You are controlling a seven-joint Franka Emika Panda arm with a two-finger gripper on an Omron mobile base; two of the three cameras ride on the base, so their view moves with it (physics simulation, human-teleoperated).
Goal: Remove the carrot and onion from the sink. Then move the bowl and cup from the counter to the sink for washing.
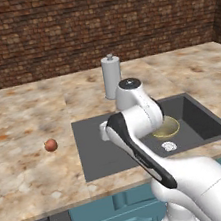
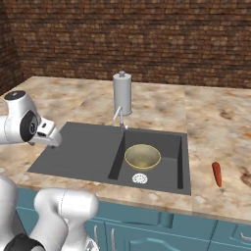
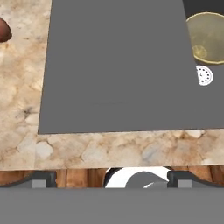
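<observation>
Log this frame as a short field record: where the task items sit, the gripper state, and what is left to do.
onion: on counter, left of sink
carrot: on counter, right of sink
bowl: in the basin, beside drain
cup: cannot identify
gripper: open, empty, above the sink's flat panel
remaining: cup not placed, as far as visible

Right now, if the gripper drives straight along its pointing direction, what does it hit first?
Most likely the flat dark grey drainboard of the sink: the hand view looks straight onto it, with the open gripper above its near edge. The bowl and onion lie off to either side. Depth is unclear.
</observation>
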